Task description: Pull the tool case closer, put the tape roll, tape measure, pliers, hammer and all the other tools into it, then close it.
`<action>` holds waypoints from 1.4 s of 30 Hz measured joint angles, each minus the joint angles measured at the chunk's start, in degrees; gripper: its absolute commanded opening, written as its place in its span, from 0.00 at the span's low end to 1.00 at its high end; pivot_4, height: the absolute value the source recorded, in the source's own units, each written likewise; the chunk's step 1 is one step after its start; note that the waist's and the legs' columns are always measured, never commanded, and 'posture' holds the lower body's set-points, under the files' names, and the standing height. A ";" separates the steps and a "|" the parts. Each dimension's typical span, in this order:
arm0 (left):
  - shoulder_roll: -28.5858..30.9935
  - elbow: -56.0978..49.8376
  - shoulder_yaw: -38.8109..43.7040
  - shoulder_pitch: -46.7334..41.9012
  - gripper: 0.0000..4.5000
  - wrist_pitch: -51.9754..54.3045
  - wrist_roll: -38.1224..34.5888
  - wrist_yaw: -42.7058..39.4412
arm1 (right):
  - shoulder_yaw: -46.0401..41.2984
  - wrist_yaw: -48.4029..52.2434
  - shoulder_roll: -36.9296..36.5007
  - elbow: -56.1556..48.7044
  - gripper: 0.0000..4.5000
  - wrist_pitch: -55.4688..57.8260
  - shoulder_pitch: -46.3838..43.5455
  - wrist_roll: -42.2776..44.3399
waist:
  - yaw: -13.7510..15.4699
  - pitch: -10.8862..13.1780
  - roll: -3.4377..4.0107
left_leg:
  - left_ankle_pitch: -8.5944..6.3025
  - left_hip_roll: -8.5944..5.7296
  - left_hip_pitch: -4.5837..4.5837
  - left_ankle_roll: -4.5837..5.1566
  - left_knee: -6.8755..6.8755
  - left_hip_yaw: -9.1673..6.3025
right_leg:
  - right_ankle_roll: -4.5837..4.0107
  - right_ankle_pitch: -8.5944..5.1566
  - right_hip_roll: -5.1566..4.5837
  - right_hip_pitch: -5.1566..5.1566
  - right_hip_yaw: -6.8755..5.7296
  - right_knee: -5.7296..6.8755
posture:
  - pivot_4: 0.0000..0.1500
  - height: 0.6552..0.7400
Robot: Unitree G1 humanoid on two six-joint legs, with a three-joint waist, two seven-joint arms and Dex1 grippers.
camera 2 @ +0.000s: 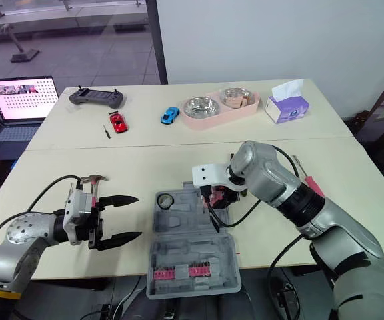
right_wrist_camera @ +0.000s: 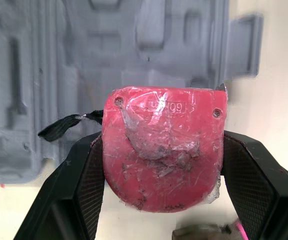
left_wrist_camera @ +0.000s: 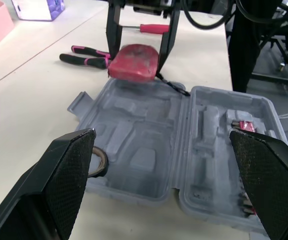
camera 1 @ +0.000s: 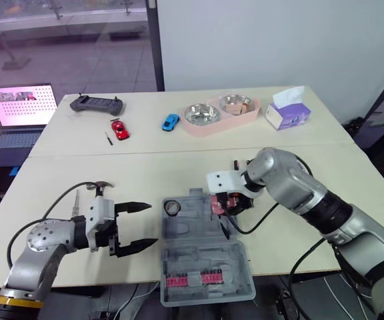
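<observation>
The grey tool case (camera 1: pixel 205 257) lies open near the table's front edge, with the tape roll (camera 1: pixel 173 208) in its far left corner. My right gripper (camera 1: pixel 223 203) is shut on the red tape measure (right_wrist_camera: pixel 164 150) and holds it over the case's far right edge. My left gripper (camera 1: pixel 141 227) stands open just left of the case, nothing between its fingers (left_wrist_camera: pixel 69 175). The hammer (camera 1: pixel 99 187) lies behind my left wrist. Right of the case lie the pink-handled pliers (left_wrist_camera: pixel 84 54) and a red-handled screwdriver (left_wrist_camera: pixel 151 28).
At the back of the table stand a pink tray (camera 1: pixel 220 121) with two steel bowls, a tissue box (camera 1: pixel 287 110), two toy cars (camera 1: pixel 119 129), and a black controller (camera 1: pixel 97 103). A laptop (camera 1: pixel 20 113) sits far left. A strip of red bits (camera 1: pixel 192 279) sits in the case's near half.
</observation>
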 measured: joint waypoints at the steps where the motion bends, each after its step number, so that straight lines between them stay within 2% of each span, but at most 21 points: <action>1: -0.19 -0.04 -0.01 0.23 1.00 0.01 0.00 0.14 | 0.38 -0.19 0.19 1.13 0.63 -0.58 0.00 -0.61 | -0.12 0.00 0.00 | 0.02 0.01 0.01 -0.03 0.01 0.00 | 0.00 0.00 0.02 0.00 0.00 0.03 | 1.00 1.00; 8: -0.48 -0.75 0.01 1.03 1.00 0.02 0.01 1.18 | 1.31 -1.90 3.09 6.25 0.63 -3.33 0.30 -2.88 | -1.21 -0.01 -0.01 | 0.08 0.03 0.04 -0.12 0.01 0.01 | -0.01 0.00 0.02 -0.25 0.08 0.55 | 1.00 1.00; 19: -0.46 -1.21 0.05 1.36 1.00 0.10 0.00 1.64 | 0.87 -4.22 7.40 13.23 0.63 -10.74 0.72 -4.42 | -1.22 -0.02 -0.02 | 0.09 0.03 0.03 -0.14 0.01 0.05 | -0.01 0.00 0.06 -0.29 0.16 0.59 | 1.00 1.00; 31: -0.46 -2.34 0.05 1.42 1.00 0.29 -0.02 2.34 | 0.44 -4.54 8.99 15.56 0.63 -14.37 0.74 -5.38 | -1.26 -0.02 -0.03 | 0.09 0.03 0.03 -0.15 0.00 0.05 | -0.02 0.00 0.08 -0.31 0.18 0.60 | 1.00 1.00; 33: -0.46 -2.40 0.05 1.46 1.00 0.42 -0.02 2.41 | 0.44 -4.37 8.99 15.56 0.86 -14.63 0.74 -5.53 | -1.27 -0.02 -0.03 | 0.09 0.03 0.03 -0.15 0.00 0.05 | -0.02 0.00 0.08 -0.32 0.18 0.60 | 1.00 1.00; 35: -0.47 -2.70 0.05 1.73 1.00 0.50 -0.03 2.52 | 0.39 -3.77 8.98 15.50 1.00 -14.81 0.80 -5.52 | -1.30 -0.02 -0.03 | 0.09 0.03 0.03 -0.15 0.00 0.05 | -0.02 0.00 0.08 -0.31 0.18 0.60 | 1.00 1.00; 42: -0.52 -3.40 0.00 2.16 1.00 1.15 -0.07 3.04 | -2.98 -2.90 8.55 10.68 1.00 -11.12 0.70 -5.08 | -1.29 -0.02 -0.02 | 0.10 0.03 0.03 -0.16 -0.03 0.06 | -0.02 0.00 0.10 -0.36 0.22 0.61 | 1.00 1.00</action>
